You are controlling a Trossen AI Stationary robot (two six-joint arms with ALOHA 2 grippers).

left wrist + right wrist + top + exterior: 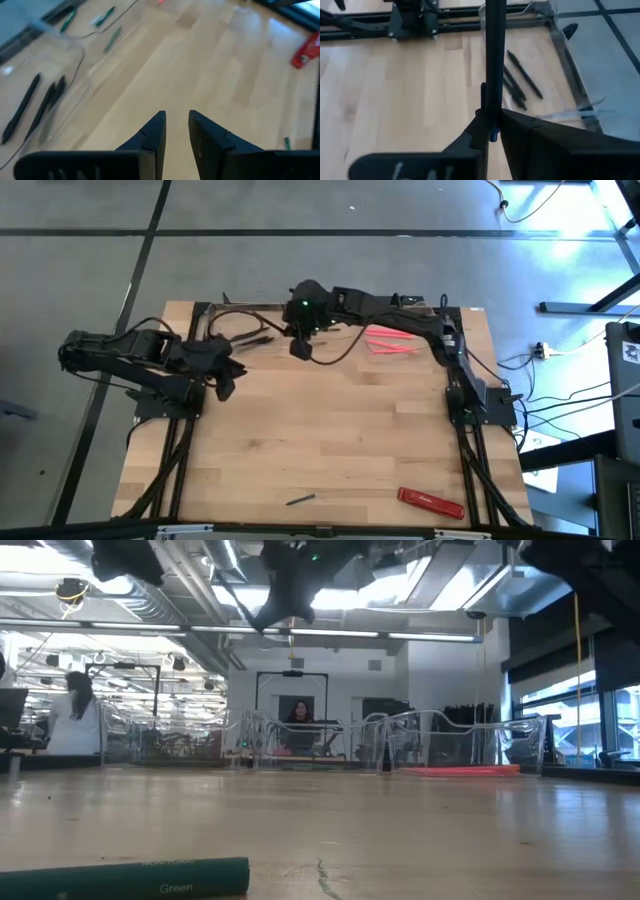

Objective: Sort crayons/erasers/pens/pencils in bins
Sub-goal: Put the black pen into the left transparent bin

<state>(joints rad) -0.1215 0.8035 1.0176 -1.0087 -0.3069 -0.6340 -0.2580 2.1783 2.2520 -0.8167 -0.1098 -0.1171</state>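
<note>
A black pen point(494, 60) is pinched in the right claw point(492, 131) above the wooden table point(330, 440); left claw point(176, 131) narrowly parted.

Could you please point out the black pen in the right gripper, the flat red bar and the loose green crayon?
black pen point(495, 60), right wrist view, mid-shaft.
flat red bar point(431, 501), high view, its middle.
green crayon point(130, 877), low view, its barrel.

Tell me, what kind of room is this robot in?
Probably a big robot lab or workshop. The wooden table sits inside a black metal frame, bare pipes and ducts run across the ceiling, and people sit at more workstations behind it.
</note>
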